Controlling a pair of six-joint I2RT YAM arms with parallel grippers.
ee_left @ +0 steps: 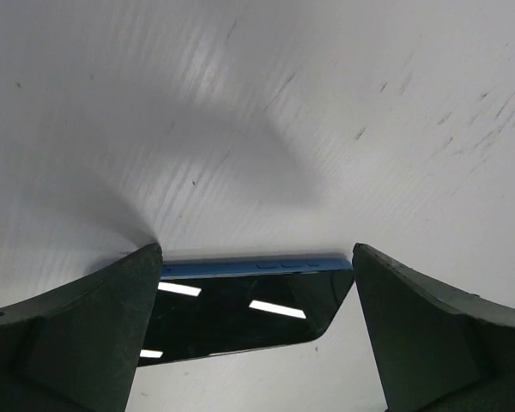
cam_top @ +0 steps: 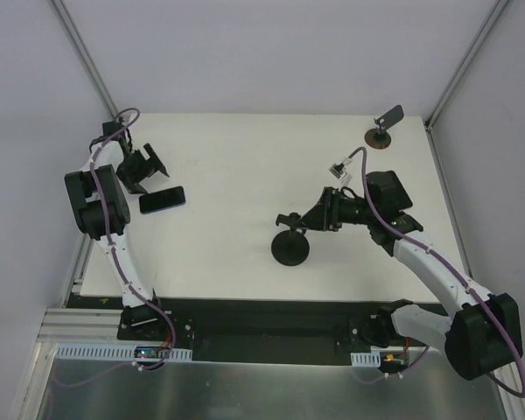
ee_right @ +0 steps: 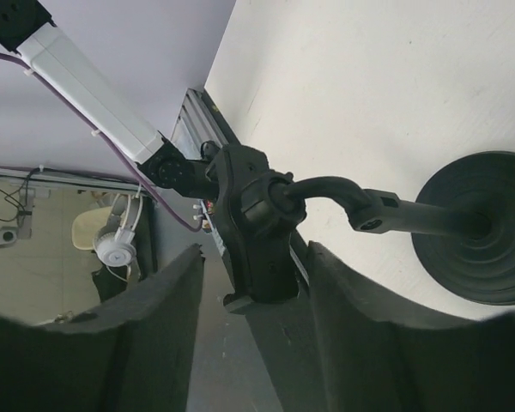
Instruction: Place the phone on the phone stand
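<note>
The phone (cam_top: 162, 199) lay flat at the left of the table (cam_top: 245, 157), blue edge showing, between the wide-spread fingers of the left gripper (cam_top: 150, 178). Well apart, the phone stand (cam_top: 291, 248) stood near centre. The right gripper (cam_top: 304, 220) straddled its clamp head (ee_right: 253, 223), jaws apart.

Overhead camera covers the table (cam_top: 245, 157); 2 wrist cameras sit close.

The phone (cam_top: 162, 199), thin and black with a glossy screen and a blue edge, lies flat and slightly askew at the left of the top view; the all-black phone stand (cam_top: 290, 248) stands upright near centre on its round disc base, its clamp head empty.
</note>
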